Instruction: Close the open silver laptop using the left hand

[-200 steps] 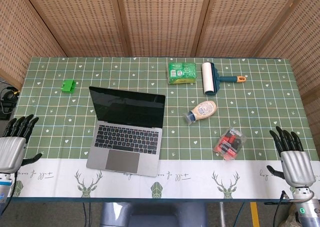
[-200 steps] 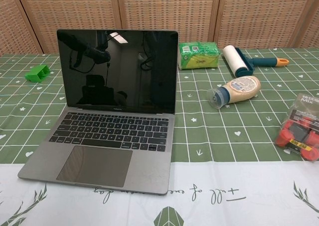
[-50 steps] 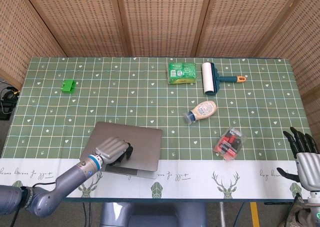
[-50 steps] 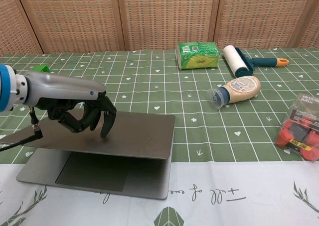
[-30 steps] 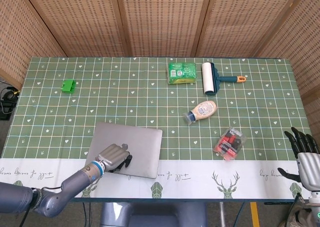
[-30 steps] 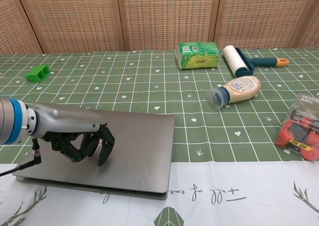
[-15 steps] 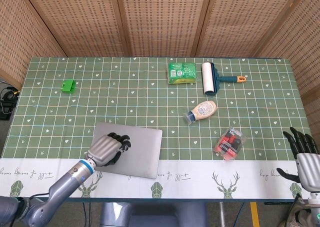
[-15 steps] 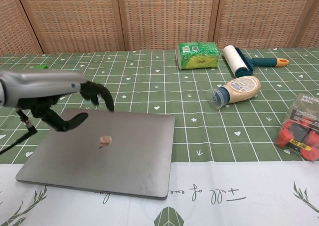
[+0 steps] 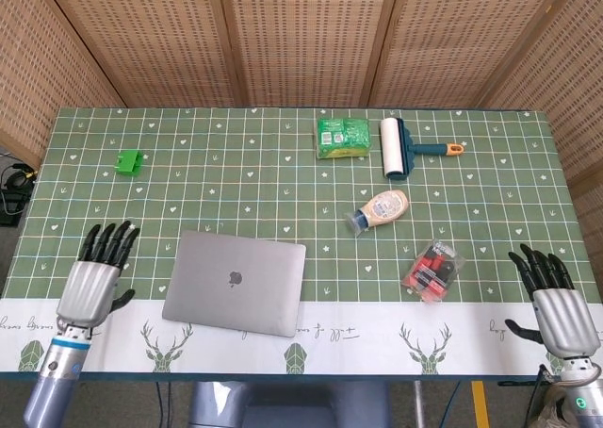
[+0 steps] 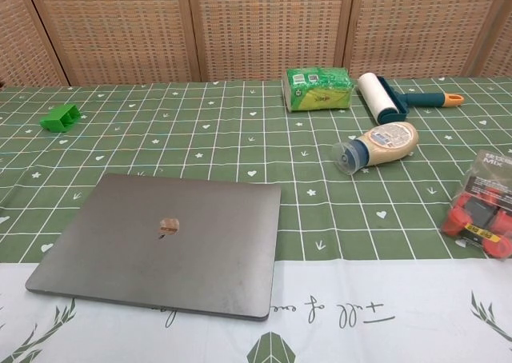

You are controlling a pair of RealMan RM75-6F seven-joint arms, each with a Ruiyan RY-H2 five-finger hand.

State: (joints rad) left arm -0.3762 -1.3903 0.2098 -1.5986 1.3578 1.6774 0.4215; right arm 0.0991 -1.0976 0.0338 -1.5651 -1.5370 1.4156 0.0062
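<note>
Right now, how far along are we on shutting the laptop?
Done, by the look of it: the silver laptop lies flat with its lid down, logo up, and no gap shows along its front edge in the chest view. Nothing is in hand: the left hand sits beside the laptop, fingers spread, touching nothing, and the right hand is open at the right edge. Nothing looks left to do.

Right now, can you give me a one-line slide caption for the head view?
Silver laptop lies closed on the table, with the left hand and the right hand open at either side.
</note>
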